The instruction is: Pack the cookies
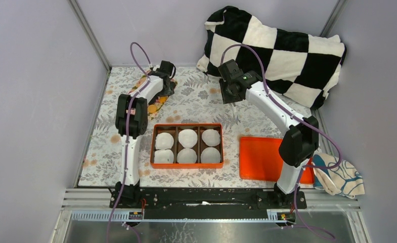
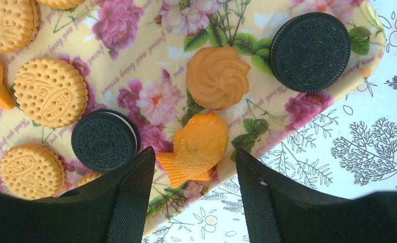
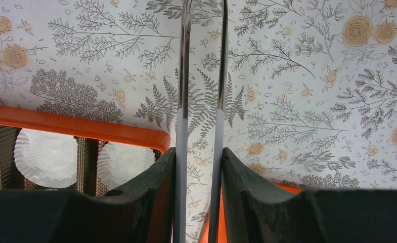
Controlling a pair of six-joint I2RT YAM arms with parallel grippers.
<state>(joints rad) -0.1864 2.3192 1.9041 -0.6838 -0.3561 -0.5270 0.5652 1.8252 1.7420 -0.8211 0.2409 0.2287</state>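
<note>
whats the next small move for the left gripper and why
Probably lower the left gripper and close on the fish-shaped cookie: it lies between the open fingers near the edge of the flowered tray, and the paper cups in the box look empty.

Top view overlooks the floral-clothed counter (image 1: 206, 101) from behind; both wrist views face it closely, past left end effector (image 2: 192, 154) and right end effector (image 3: 197, 152).

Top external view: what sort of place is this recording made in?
Probably a staged robot test cell, not a real kitchen: plain grey walls on a metal frame, a mounting rail along the near edge, and a floral cloth under an orange compartment box.
</note>
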